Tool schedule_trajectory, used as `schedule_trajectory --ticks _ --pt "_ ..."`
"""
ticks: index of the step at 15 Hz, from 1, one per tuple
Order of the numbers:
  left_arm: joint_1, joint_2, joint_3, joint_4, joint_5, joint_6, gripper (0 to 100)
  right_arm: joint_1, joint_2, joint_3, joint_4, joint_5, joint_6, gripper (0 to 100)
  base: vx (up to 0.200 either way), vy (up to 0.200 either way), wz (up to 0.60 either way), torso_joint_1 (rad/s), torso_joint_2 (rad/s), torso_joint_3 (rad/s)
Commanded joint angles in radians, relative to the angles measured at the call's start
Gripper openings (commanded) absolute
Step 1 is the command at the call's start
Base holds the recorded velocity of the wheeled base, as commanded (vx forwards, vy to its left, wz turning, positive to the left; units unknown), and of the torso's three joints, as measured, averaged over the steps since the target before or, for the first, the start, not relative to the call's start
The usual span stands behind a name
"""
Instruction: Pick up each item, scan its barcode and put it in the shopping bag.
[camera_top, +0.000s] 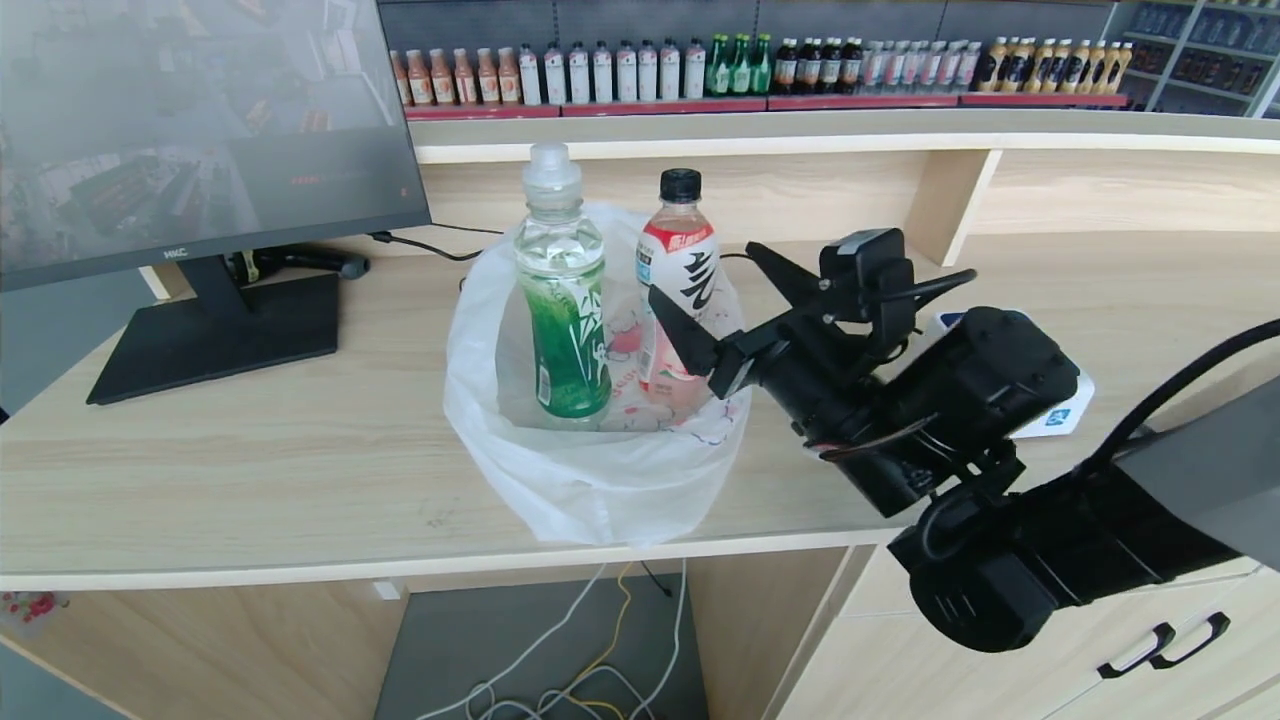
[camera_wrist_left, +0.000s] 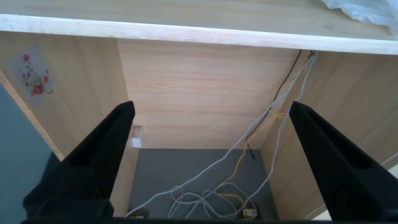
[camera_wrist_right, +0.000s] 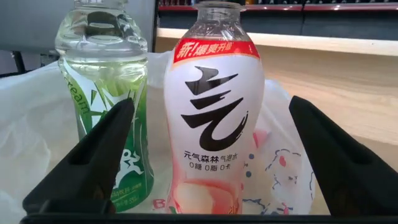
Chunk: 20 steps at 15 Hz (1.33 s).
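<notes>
The right arm (camera_top: 960, 400) is matte black and built of chunky, rounded cylinder segments. A small boxy camera module (camera_top: 866, 265) with a pale grey top sits on its wrist, thin black cables (camera_top: 935, 285) loop beside it, and a thicker black cable (camera_top: 1180, 385) arcs behind. The right gripper (camera_top: 700, 268) has two long, black, wedge-shaped fingers (camera_top: 685, 335) tapering to points, and the left gripper (camera_wrist_left: 212, 106) has the same smooth black tapered form.

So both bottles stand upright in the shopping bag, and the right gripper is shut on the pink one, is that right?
No: the right gripper is open, not gripping the pink bottle; the right wrist view shows it. Both stand upright in the bag.
</notes>
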Motion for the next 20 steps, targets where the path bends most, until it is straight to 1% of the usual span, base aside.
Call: schedule_trajectory --ticks 1,2,3,7,8,10,11,13,14,15,17,18,19,20 --pt "0.001 0.000 0.000 0.000 0.000 -0.001 100 0.003 -0.143 0.125 -0.001 -0.001 -0.006 100 0.000 0.000 0.00 0.000 0.00 0.000" --pt "0.001 0.000 0.000 0.000 0.000 -0.001 100 0.002 -0.244 0.265 -0.001 -0.001 -0.003 100 0.000 0.000 0.00 0.000 0.00 0.000" --pt "0.001 0.000 0.000 0.000 0.000 0.001 100 -0.001 -0.335 0.369 -0.001 -0.001 -0.003 100 0.000 0.000 0.00 0.000 0.00 0.000" --pt "0.001 0.000 0.000 0.000 0.000 -0.001 100 -0.003 -0.588 0.585 -0.001 -0.001 -0.004 100 0.000 0.000 0.00 0.000 0.00 0.000" --pt "0.001 0.000 0.000 0.000 0.000 -0.001 100 -0.003 -0.703 0.699 -0.001 -0.001 -0.004 100 0.000 0.000 0.00 0.000 0.00 0.000" --pt "0.001 0.000 0.000 0.000 0.000 -0.001 100 -0.003 -0.886 0.877 -0.001 -0.001 -0.004 100 0.000 0.000 0.00 0.000 0.00 0.000" --pt "0.001 0.000 0.000 0.000 0.000 -0.001 100 -0.003 -0.987 0.913 -0.001 -0.001 -0.006 100 0.000 0.000 0.00 0.000 0.00 0.000" --pt "-0.001 0.000 0.000 0.000 0.000 -0.001 100 -0.004 -1.102 0.913 -0.001 -0.004 -0.004 100 0.000 0.000 0.00 0.000 0.00 0.000" --pt "0.001 0.000 0.000 0.000 0.000 -0.001 100 -0.004 -1.222 0.913 0.095 -0.001 -0.006 100 0.000 0.000 0.00 0.000 0.00 0.000" --pt "0.001 0.000 0.000 0.000 0.000 -0.001 100 -0.006 -1.334 0.913 0.254 -0.004 -0.016 100 0.000 0.000 0.00 0.000 0.00 0.000" --pt "0.001 0.000 0.000 0.000 0.000 -0.001 100 -0.007 -1.594 0.913 0.730 -0.009 -0.101 100 0.000 0.000 0.00 0.000 0.00 0.000" --pt "0.001 0.000 0.000 0.000 0.000 -0.001 100 -0.007 -1.663 0.913 0.843 -0.010 -0.118 100 0.000 0.000 0.00 0.000 0.00 0.000" --pt "0.001 0.000 0.000 0.000 0.000 -0.001 100 -0.047 -1.863 0.909 1.190 -0.013 -0.130 100 0.000 0.000 0.00 0.000 0.00 0.000" --pt "-0.001 0.000 0.000 0.000 0.000 -0.001 100 -0.072 -1.927 0.906 1.291 -0.013 -0.128 100 0.000 0.000 0.00 0.000 0.00 0.000"
